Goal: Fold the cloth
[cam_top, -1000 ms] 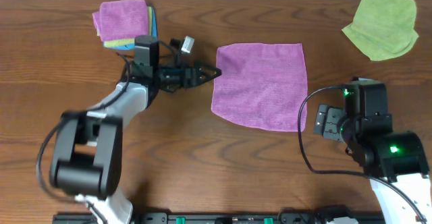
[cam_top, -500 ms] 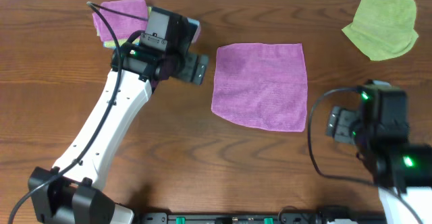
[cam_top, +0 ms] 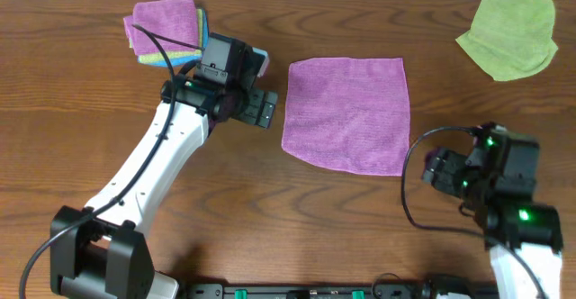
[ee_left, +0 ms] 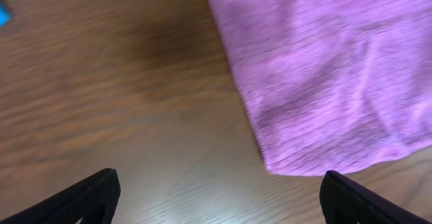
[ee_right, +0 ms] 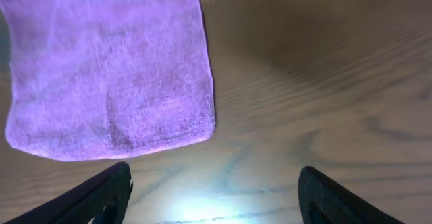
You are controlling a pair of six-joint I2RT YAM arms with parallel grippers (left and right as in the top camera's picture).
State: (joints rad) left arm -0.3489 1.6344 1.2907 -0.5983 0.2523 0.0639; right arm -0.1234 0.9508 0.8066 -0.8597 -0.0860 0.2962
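The cloth (cam_top: 346, 114) lies flat and unfolded mid-table, a fuzzy purple square. My left gripper (cam_top: 262, 108) hovers just off its left edge, pointing down at bare wood. In the left wrist view the cloth (ee_left: 331, 69) fills the upper right, and the left gripper (ee_left: 219, 204) is open with only table between its fingertips (ee_left: 91, 197). My right gripper (cam_top: 441, 168) sits just right of the cloth's near right corner. In the right wrist view the cloth (ee_right: 108, 69) is at upper left, and the right gripper (ee_right: 216, 197) stands open and empty.
A stack of folded cloths (cam_top: 165, 31), purple on top of green and blue, sits at the far left behind the left arm. A crumpled lime-green cloth (cam_top: 508, 33) lies at the far right corner.
The left arm has swung up and stretched out, its gripper turning from level to pointing down beside the cloth's left edge. The right arm shifted slightly. The cloth has not moved.
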